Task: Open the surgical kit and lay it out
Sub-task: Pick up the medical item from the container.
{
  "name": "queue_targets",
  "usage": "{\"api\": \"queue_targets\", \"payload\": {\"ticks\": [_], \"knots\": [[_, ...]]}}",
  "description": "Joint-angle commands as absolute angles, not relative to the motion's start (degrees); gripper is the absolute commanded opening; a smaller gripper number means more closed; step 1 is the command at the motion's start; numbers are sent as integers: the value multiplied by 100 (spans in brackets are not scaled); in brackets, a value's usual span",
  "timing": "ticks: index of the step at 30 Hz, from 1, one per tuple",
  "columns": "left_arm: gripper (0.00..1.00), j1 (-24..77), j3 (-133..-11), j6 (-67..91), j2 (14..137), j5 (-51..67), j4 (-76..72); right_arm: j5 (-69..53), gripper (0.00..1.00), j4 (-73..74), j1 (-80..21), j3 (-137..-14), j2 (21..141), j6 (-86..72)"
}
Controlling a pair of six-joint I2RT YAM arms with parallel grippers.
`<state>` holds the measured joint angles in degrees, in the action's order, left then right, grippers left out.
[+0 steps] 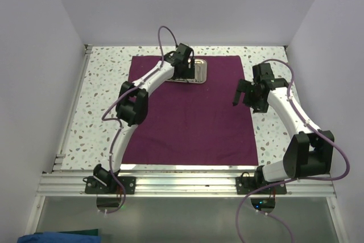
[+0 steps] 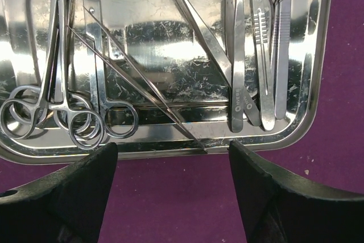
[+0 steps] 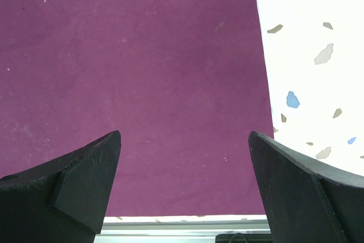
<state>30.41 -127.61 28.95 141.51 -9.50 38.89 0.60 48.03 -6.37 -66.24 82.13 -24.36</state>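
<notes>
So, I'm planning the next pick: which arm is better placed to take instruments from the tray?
Left: the left end effector, open, is at the tray rim; the right end effector is over bare cloth, away from it.

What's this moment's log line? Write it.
cloth flat | tray on cloth, instruments inside | left claw open at tray | right claw open, empty

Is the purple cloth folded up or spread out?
Spread out. The purple cloth lies flat as one big sheet, with the steel tray sitting on it.
</notes>
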Motion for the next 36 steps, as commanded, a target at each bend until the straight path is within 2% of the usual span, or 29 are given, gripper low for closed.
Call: {"api": "queue_targets", "payload": {"ticks": [1,9,15,18,22,26,29,30,36], "knots": [[83,3085,-12972,3032,14256,-1046,3938,114,98,4676,-642,-6618,8235,-2347],[78,3103,-13210,3076,14590,-1002,3911,123,98,4667,-650,-6601,8279,-2338],[68,3103,-13473,3032,14809,-1055,3894,158,98,4658,-650,-6583,8349,-2329],[58,3103,-13509,3006,14845,-1081,3894,167,98,4676,-650,-6601,8376,-2312],[38,3094,-13509,2962,14888,-1081,3911,185,98,4667,-642,-6609,8446,-2312],[26,3094,-13412,2944,14915,-1002,3955,211,98,4650,-633,-6601,8499,-2312],[11,3094,-13395,2918,14933,-958,3999,220,98,4632,-633,-6583,8517,-2320],[1,3085,-13395,2901,14924,-975,4016,211,98,4632,-633,-6583,8534,-2320],[0,2971,-13324,2900,14634,-1055,4034,220,96,4649,-633,-6636,8543,-2312]]}}
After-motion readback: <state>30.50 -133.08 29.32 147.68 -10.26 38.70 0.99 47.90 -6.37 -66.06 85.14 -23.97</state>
